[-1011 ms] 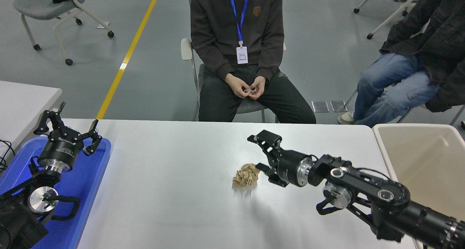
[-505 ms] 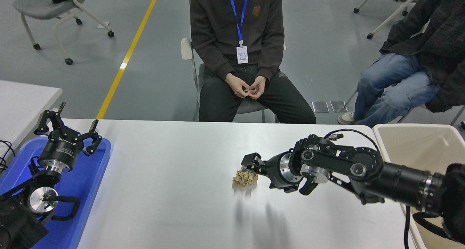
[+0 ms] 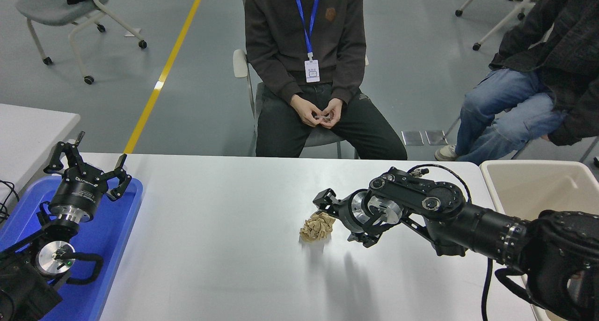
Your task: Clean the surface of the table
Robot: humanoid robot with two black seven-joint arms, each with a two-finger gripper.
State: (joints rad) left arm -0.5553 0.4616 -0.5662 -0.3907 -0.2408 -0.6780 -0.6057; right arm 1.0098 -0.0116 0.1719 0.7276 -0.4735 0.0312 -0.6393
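Right gripper (image 3: 327, 212) open beside crumpled brown paper wad (image 3: 317, 227), white table surface (image 3: 224, 246) beneath. Left gripper (image 3: 89, 164) parked, splayed wide, over blue tray (image 3: 110, 246).

Your worktop (image 3: 224, 246) is wide, matte white and level. A crumpled tan paper wad (image 3: 317, 226) lies right of its centre.

Grey floor (image 3: 421, 68) with yellow line (image 3: 164, 70) and wheeled chairs (image 3: 70, 12).
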